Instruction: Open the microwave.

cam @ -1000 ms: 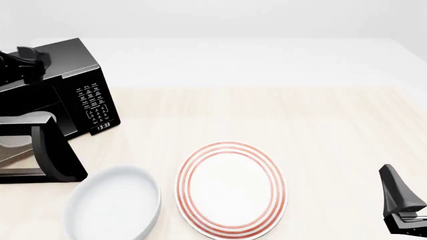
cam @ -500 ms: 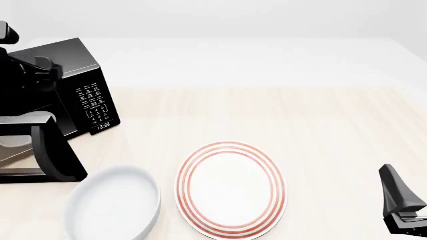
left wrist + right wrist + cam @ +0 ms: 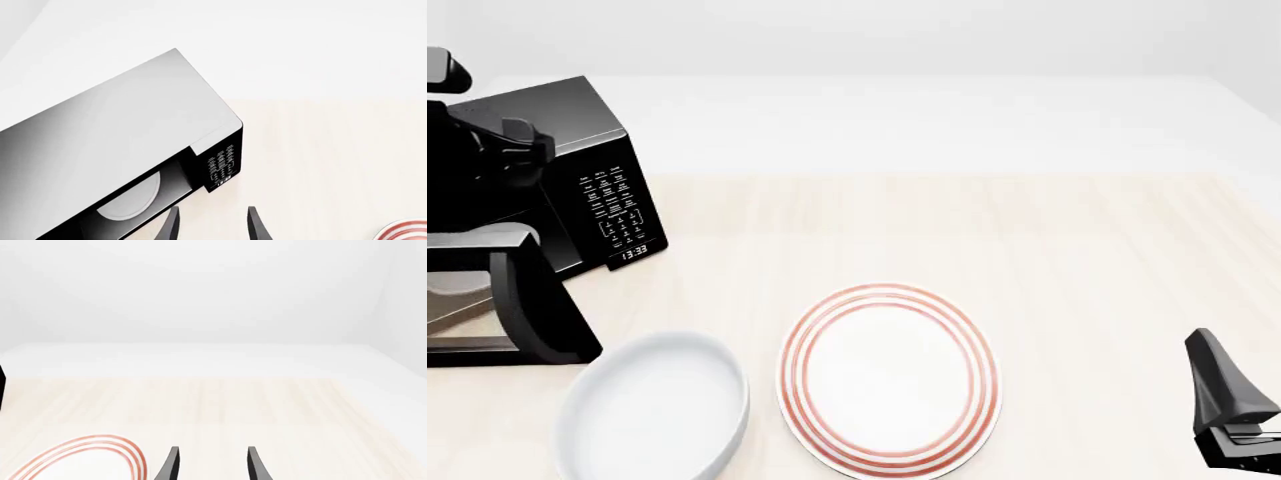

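The black microwave (image 3: pixel 561 140) stands at the table's far left. Its door (image 3: pixel 527 295) is swung out toward the camera, leaving the cavity open. The keypad (image 3: pixel 614 205) and clock (image 3: pixel 634 252) face right of the door. The left wrist view looks down on the microwave's top (image 3: pixel 113 130), the keypad (image 3: pixel 223 167) and the pale turntable (image 3: pixel 130 197) inside. My left gripper (image 3: pixel 213 210) hangs open above the microwave, holding nothing; its arm (image 3: pixel 487 140) shows over the top. My right gripper (image 3: pixel 212 449) is open and empty, low at the near right (image 3: pixel 1228 420).
A white plate with red rings (image 3: pixel 888 375) lies at the near middle of the wooden table (image 3: pixel 1068 260), also seen as the plate's edge (image 3: pixel 87 460). A white oval bowl (image 3: pixel 654 405) sits left of it, just in front of the open door.
My left arm has lifted and shifted a little right above the microwave's top. The door stays open as before, and the right arm has not moved.
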